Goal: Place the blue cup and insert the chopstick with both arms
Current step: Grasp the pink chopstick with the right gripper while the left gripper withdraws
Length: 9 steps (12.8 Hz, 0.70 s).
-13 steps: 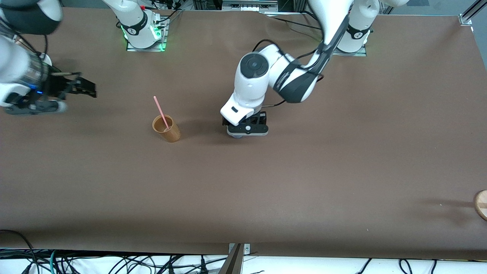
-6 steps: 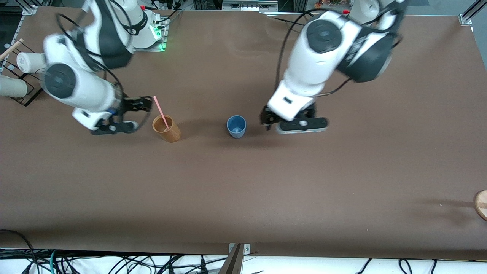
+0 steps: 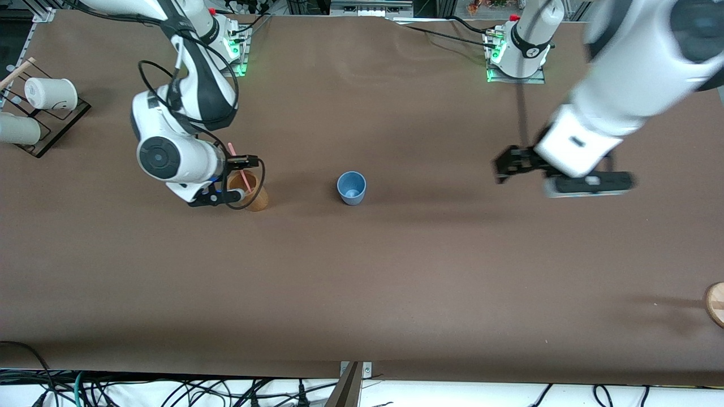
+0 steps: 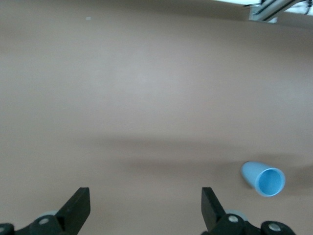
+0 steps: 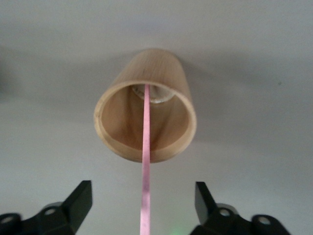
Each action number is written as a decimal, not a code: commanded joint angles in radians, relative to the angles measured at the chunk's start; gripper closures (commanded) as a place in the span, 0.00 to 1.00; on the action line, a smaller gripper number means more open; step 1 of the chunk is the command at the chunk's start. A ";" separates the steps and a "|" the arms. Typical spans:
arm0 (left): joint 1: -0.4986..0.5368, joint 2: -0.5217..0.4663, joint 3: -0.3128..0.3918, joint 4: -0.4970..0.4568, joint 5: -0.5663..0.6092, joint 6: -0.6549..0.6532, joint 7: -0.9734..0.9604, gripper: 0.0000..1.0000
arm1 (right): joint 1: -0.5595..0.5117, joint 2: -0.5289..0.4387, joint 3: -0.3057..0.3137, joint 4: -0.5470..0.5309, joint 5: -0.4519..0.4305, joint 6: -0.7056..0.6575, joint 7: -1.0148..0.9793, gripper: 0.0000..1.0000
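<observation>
The blue cup (image 3: 351, 187) stands upright and empty at mid-table; it also shows in the left wrist view (image 4: 264, 178). The pink chopstick (image 3: 232, 150) leans in the tan-brown cup (image 3: 255, 195), which stands beside the blue cup toward the right arm's end. My right gripper (image 3: 247, 165) is open over the brown cup. In the right wrist view the chopstick (image 5: 145, 186) runs up between the two spread fingers of that gripper (image 5: 144, 205) without touching them, above the brown cup (image 5: 146, 117). My left gripper (image 3: 504, 167) is open and empty (image 4: 145, 205), up in the air toward the left arm's end.
A black wire rack (image 3: 62, 116) with a white cup (image 3: 51, 93) and a second white cup (image 3: 12, 129) stands at the right arm's end. A round wooden piece (image 3: 715, 302) lies at the table edge at the left arm's end.
The left gripper has let go of the blue cup, left it standing and pulled away toward its own end. The right gripper has swung in over the brown cup and chopstick.
</observation>
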State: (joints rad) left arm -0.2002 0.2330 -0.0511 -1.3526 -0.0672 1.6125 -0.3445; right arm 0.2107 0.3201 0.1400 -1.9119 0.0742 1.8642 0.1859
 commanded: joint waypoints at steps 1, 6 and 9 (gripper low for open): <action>0.094 -0.054 -0.013 -0.034 -0.023 -0.066 0.125 0.00 | -0.004 -0.044 0.015 -0.058 0.013 0.016 0.010 0.37; 0.169 -0.135 0.036 -0.062 -0.011 -0.134 0.274 0.00 | -0.004 -0.036 0.013 -0.045 0.004 0.015 0.003 0.95; 0.168 -0.191 0.034 -0.140 -0.011 -0.132 0.272 0.00 | -0.005 -0.042 0.012 -0.009 0.006 -0.005 -0.005 1.00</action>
State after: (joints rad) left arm -0.0310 0.1064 -0.0148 -1.4018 -0.0680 1.4717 -0.0981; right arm 0.2112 0.3084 0.1482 -1.9307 0.0740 1.8716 0.1871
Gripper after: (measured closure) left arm 0.000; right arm 0.912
